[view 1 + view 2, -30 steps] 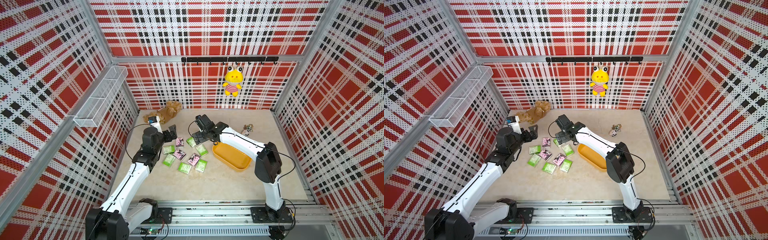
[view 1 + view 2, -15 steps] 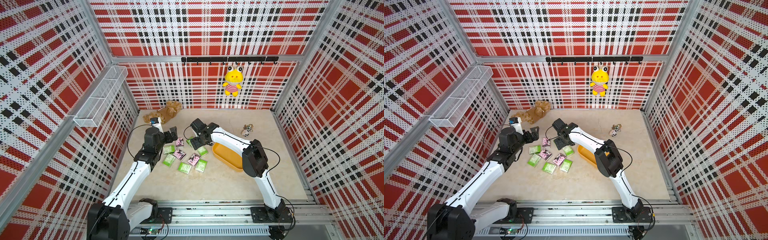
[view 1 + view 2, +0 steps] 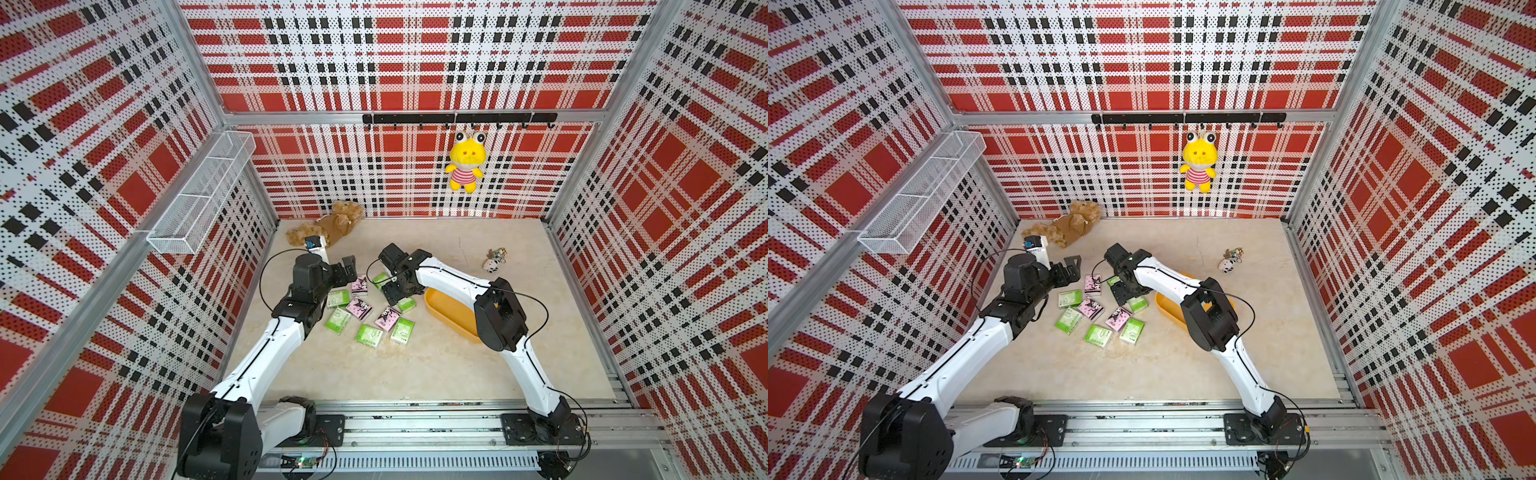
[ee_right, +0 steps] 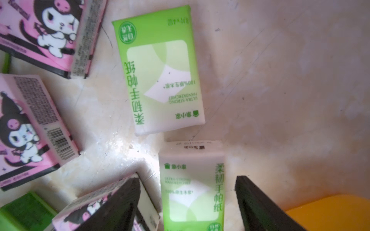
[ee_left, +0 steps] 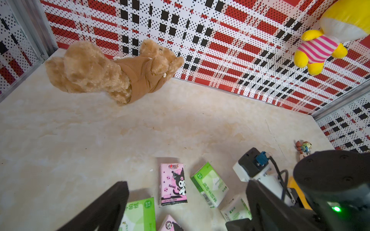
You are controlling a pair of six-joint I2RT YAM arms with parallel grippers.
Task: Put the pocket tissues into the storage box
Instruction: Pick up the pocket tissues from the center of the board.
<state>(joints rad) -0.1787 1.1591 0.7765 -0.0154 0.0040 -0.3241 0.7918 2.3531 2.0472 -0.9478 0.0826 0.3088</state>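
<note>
Several pocket tissues, green-and-white [image 3: 368, 335] and pink [image 3: 360, 308], lie scattered mid-table in both top views. The yellow-orange storage box [image 3: 451, 312] sits just right of them, partly hidden by my right arm. My right gripper [image 3: 397, 293] is low over the cluster's right edge. In the right wrist view it [image 4: 188, 204] stands open astride one green packet [image 4: 193, 190], with a gap on each side. One of the fingers [image 4: 120, 202] overlaps a pink packet, and the storage box [image 4: 328, 212] lies beside the other. My left gripper [image 3: 348, 272] hangs open and empty above the cluster's left side.
A brown plush bear [image 3: 328, 226] lies at the back left. A yellow plush [image 3: 465, 166] hangs from the black hook rail on the back wall. A small keychain trinket [image 3: 494, 259] sits at the back right. A white wire basket [image 3: 199, 199] is mounted on the left wall.
My right gripper has come down over the green packet next to the storage box, with the jaws narrowing. The left arm has hardly moved.
</note>
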